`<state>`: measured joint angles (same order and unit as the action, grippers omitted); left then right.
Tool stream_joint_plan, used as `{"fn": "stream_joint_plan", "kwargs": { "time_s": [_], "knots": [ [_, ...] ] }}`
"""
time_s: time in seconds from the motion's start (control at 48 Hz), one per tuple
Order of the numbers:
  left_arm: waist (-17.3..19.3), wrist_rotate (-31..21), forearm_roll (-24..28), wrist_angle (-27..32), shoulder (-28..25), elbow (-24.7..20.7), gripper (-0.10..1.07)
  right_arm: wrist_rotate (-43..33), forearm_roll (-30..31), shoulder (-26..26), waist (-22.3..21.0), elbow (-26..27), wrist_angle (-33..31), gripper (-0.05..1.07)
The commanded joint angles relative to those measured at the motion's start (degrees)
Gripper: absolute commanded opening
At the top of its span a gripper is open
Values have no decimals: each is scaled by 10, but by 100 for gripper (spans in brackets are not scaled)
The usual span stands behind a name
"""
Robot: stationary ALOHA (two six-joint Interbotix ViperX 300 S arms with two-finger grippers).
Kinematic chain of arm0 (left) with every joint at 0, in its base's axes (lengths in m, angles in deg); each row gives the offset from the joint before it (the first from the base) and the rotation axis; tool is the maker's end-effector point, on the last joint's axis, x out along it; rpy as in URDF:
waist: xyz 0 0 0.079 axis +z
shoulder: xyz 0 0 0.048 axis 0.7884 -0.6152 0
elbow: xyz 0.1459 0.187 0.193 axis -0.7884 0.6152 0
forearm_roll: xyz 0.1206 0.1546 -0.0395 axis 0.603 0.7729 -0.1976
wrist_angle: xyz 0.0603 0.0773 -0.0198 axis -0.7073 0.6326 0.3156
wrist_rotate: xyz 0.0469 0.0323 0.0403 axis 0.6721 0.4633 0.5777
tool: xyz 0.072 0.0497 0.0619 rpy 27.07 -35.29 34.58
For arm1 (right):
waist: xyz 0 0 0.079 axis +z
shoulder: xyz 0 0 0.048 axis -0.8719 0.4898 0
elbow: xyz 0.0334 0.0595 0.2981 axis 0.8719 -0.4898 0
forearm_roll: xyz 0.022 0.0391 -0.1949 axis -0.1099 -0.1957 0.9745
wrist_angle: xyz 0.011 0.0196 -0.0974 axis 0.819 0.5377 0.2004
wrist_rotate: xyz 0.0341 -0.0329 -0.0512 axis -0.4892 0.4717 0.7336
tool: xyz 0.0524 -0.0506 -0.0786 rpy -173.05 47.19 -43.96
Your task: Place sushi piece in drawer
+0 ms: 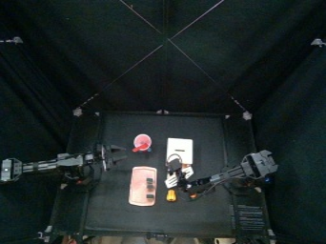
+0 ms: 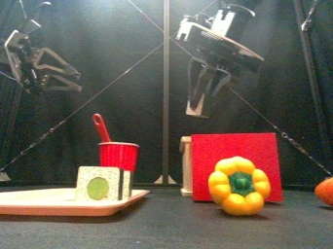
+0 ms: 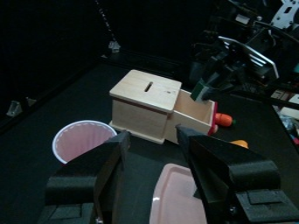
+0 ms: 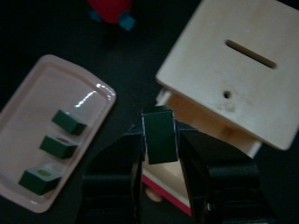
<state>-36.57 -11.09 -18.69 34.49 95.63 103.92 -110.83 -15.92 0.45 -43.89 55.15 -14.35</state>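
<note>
My right gripper [image 4: 158, 149] is shut on a sushi piece [image 4: 158, 136], a small dark block, and holds it in the air beside the cream box [image 4: 239, 70], over the box's pulled-out red drawer [image 3: 197, 118]. In the left wrist view the right gripper [image 3: 214, 79] hangs above that drawer. The salmon-pink tray [image 4: 35, 96] lies next to the box and holds three more sushi pieces [image 4: 66, 122]. My left gripper [image 3: 163, 175] is open and empty, raised near the pink cup [image 3: 84, 140].
A yellow pepper [image 2: 240, 185] and an orange fruit [image 2: 325, 190] stand at the table's front right. The red cup [image 2: 119, 156] holds a spoon. The yellow pepper lies beside the tray [image 1: 144, 184]. Curtains close the table in.
</note>
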Motion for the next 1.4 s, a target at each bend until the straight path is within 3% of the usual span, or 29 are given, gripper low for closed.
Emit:
{"fn": "stream_joint_plan", "kwargs": {
  "time_s": [0.0, 0.354, 0.75, 1.375],
  "knots": [
    [2, 0, -1, -5, -2, -6, 85, -28, 3, -35, 1, -28, 3, 47],
    [3, 0, -3, -5, -2, -5, 85, -63, 11, -41, 1, -91, 76, 52],
    [3, 0, -3, -5, -2, -4, 85, -62, 10, -34, 1, -86, 85, 69],
    [5, 0, -3, -5, -2, -4, 85, -58, -5, -34, -1, -83, 100, 70]
  ]
}}
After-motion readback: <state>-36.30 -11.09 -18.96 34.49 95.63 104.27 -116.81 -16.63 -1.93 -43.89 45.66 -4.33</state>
